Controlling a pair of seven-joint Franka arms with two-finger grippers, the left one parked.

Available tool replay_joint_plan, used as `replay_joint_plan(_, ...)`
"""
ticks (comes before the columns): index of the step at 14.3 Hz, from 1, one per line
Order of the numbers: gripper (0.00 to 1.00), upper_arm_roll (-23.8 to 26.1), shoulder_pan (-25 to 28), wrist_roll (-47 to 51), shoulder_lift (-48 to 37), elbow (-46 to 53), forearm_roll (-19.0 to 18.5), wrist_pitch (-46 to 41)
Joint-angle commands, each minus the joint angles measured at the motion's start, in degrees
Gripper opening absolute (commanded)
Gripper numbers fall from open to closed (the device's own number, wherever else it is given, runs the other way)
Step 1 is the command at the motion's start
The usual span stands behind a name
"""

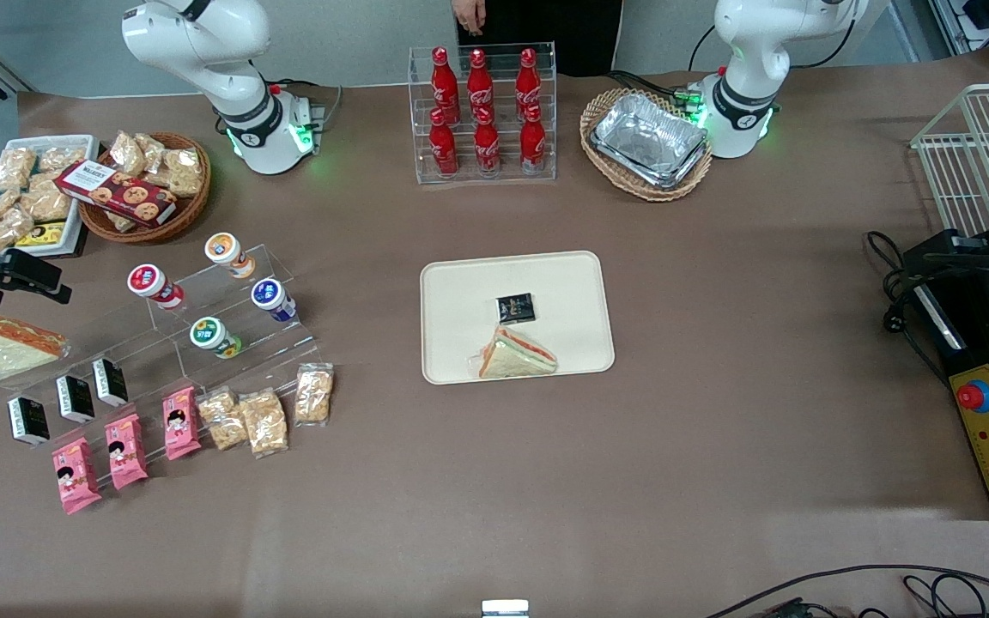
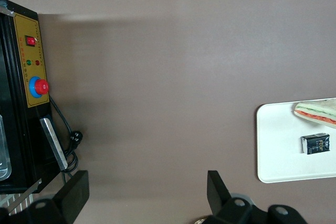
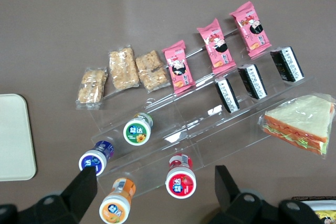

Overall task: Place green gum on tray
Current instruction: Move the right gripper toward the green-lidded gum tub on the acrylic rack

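Gripper open, empty, above the stand. Green gum sat at blue can's 8 o'clock; should've dropped straight down, avoiding neighbours, then tray.

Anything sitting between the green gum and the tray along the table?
Yes. In the front view, the blue-lidded gum and part of the stand lie between the green gum on its clear stepped stand and the tray. The open gripper hovers above the canisters.

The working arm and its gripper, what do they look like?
The working arm is glossy white with rounded joints, a black band and a green light at its base. Its gripper has two black, wedge-shaped fingers and stands open, up above the acrylic display stand.
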Motion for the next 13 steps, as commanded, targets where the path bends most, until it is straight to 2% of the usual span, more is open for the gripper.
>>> replay_joint_plan(1, 1.00, -0.2, 0.7, 0.0, 0.1, -0.1, -0.8, -1.0)
replay_joint_plan(3, 1.00, -0.1, 1.0, -0.3, 0.2, 0.5, -1.5, -4.5)
replay_joint_plan(6, 1.00, 0.0, 3.3, 0.3, 0.0, 0.6, -1.3, -4.8)
replay_joint_plan(10, 1.00, -0.1, 7.3, 0.8, -0.7, -0.2, -2.9, -6.2)
replay_joint_plan(13, 1.00, -0.2, 9.6, 3.4, -4.0, -4.2, -3.1, -5.9)
